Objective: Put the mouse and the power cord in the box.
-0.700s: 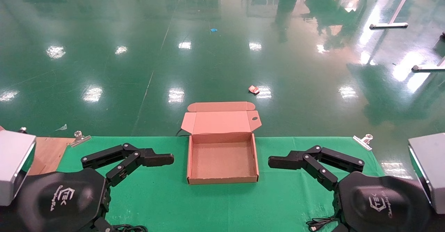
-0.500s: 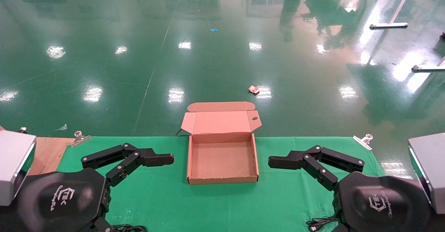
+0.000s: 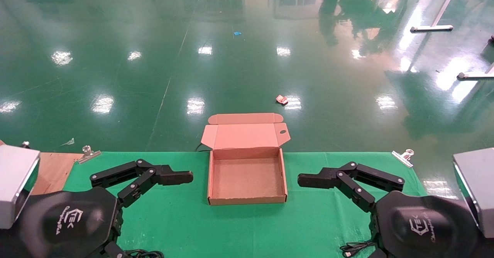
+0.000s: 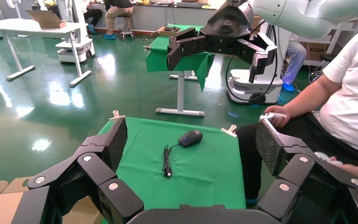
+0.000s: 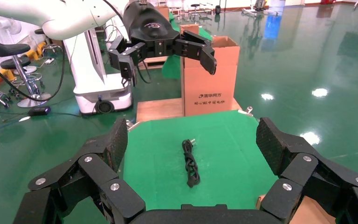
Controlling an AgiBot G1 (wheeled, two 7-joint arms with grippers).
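Note:
The brown box (image 3: 247, 201) lies open in the middle of the green table, lid folded back, nothing inside. My left gripper (image 3: 181, 177) hovers open to its left and my right gripper (image 3: 308, 180) hovers open to its right, both pointing at the box. In the left wrist view the black mouse (image 4: 190, 138) rests on the cloth with its thin cable (image 4: 167, 162), far beyond the open left gripper (image 4: 192, 142). The right wrist view shows the bundled power cord (image 5: 190, 164) lying on the cloth beyond the open right gripper (image 5: 193, 140). In the head view my arms hide both items except some cable (image 3: 353, 249).
Metal clips (image 3: 403, 157) pin the cloth at the table's corners. A wooden board (image 3: 54, 169) lies at the table's left end, with a tall carton (image 5: 209, 77) on it. A seated person (image 4: 349, 102) is close to the table's right end.

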